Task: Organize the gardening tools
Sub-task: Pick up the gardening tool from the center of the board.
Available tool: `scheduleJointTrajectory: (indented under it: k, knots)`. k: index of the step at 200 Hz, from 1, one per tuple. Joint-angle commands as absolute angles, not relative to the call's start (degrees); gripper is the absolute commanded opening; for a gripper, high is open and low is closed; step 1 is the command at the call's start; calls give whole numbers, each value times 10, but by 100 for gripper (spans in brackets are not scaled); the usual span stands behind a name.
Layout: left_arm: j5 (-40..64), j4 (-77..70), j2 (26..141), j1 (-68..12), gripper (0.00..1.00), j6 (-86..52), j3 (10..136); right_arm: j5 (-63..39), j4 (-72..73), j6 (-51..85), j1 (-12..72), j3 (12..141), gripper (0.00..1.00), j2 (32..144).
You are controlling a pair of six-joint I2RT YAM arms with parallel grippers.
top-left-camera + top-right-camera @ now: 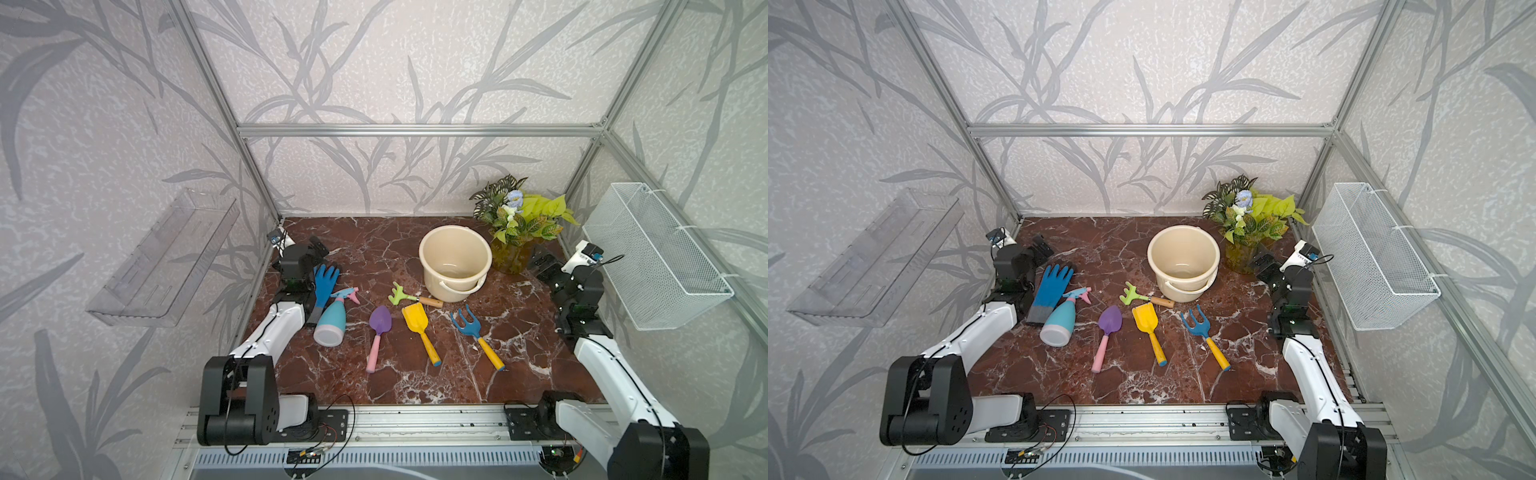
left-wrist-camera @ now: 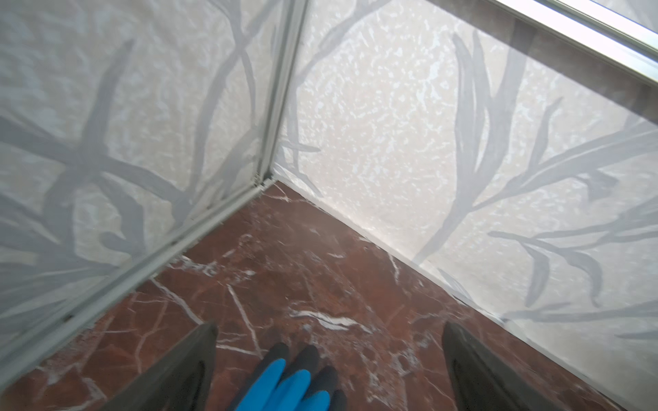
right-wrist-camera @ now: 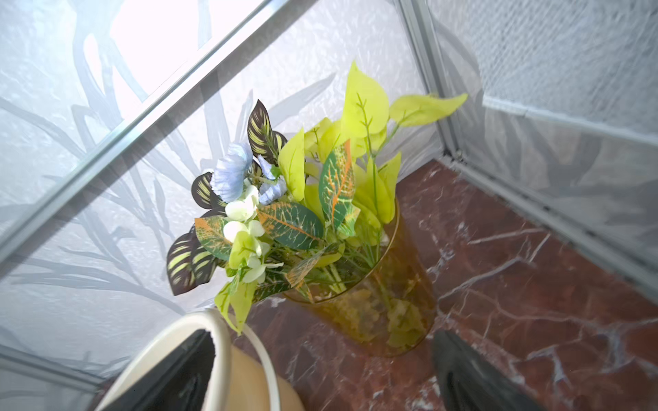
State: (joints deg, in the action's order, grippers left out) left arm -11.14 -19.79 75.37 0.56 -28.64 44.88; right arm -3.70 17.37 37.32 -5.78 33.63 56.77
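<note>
Progress: nothing sorted; all four tools lie loose on the table (image 1: 415,249).
Rake (image 1: 405,293): just in front of the bucket (image 1: 432,278).
Trowel (image 1: 379,328), shovel (image 1: 417,322), fork (image 1: 471,326): in a row mid-table, apart, handles toward the robot.
Bucket: upright, empty.
Left gripper (image 2: 329,331): jaws spread, empty, over the glove (image 1: 325,282) tips.
Right gripper (image 3: 325,336): jaws spread, empty, by the plant (image 3: 302,220).
Left to do: every tool, probably into the bucket.

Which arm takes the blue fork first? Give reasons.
Right, probably. The blue fork lies on that arm's side, and the right gripper is open. The left gripper, also open, is by the blue glove, with the purple trowel and yellow shovel between it and the fork.
</note>
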Motion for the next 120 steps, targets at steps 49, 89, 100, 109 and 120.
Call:
scheduleJointTrajectory:
  k: [49,89,100,109,120]
  knots:
    - [122,14,746,-39,100,-365,491,-172,-70,435,-20,401,91,560]
    - [109,40,738,-128,100,-358,467,-161,-182,369,41,424,86,549]
    - [113,35,735,-147,100,-362,453,-142,-204,360,65,426,86,541]
    - [112,33,732,-160,100,-365,443,-125,-218,356,85,427,85,538]
    - [112,31,727,-173,98,-367,429,-103,-238,352,106,427,84,541]
